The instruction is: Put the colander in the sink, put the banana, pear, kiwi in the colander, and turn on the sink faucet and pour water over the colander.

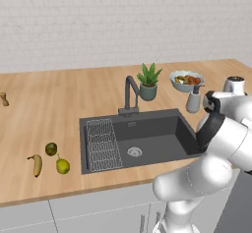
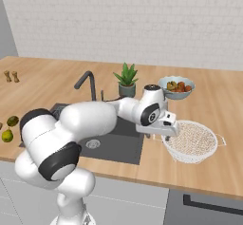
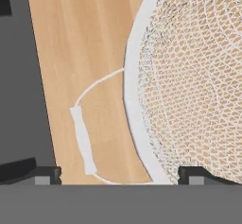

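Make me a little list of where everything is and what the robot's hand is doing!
colander: on the counter, right of the sink, empty
sink: empty, wire rack at its left end
banana, kiwi, pear: on the counter left of the sink
faucet: no water running
gripper: open, over the colander's handle and rim, holding nothing
fruit bowl: behind the colander
plant: beside the faucet
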Motion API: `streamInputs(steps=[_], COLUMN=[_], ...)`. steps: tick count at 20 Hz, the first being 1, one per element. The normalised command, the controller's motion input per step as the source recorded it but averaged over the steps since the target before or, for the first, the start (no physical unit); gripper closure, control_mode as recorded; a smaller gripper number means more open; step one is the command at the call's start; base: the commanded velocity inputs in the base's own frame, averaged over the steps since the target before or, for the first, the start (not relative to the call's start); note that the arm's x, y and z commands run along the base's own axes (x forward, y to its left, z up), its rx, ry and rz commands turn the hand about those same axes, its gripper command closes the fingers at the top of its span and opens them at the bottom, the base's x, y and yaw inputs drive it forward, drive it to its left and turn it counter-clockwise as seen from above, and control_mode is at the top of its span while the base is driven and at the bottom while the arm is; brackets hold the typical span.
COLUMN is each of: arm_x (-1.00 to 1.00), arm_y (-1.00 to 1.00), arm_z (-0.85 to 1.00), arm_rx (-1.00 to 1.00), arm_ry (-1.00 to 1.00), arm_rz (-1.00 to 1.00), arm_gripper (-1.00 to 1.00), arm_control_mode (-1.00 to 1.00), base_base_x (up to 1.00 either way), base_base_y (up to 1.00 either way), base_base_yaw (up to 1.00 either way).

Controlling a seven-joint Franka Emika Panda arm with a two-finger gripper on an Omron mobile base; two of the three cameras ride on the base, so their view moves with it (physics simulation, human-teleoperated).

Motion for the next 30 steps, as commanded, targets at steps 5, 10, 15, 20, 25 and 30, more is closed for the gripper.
streamInputs(steps=[5,10,15,20,25,30], arm_x=[0.28,0.38,0.21,0.0,0.0,0.01], arm_y=[-0.07,-0.01,-0.17,-0.06,0.0,-0.01], arm_z=[-0.04,-0.05,-0.15,-0.14,-0.13,-0.17], arm_rx=[0.0,0.0,0.0,0.0,0.0,0.0], arm_ry=[0.0,0.0,0.04,0.02,0.0,0.0], arm_rz=[0.01,0.05,0.14,0.07,0.03,0.02], arm_gripper=[-1.0,-1.0,-1.0,-1.0,-1.0,-1.0], arm_control_mode=[-1.0,-1.0,-1.0,-1.0,-1.0,-1.0], base_base_x=[0.0,0.0,0.0,0.0,0.0,0.0], base_base_y=[0.0,0.0,0.0,0.0,0.0,0.0], base_base_yaw=[0.0,0.0,0.0,0.0,0.0,0.0])
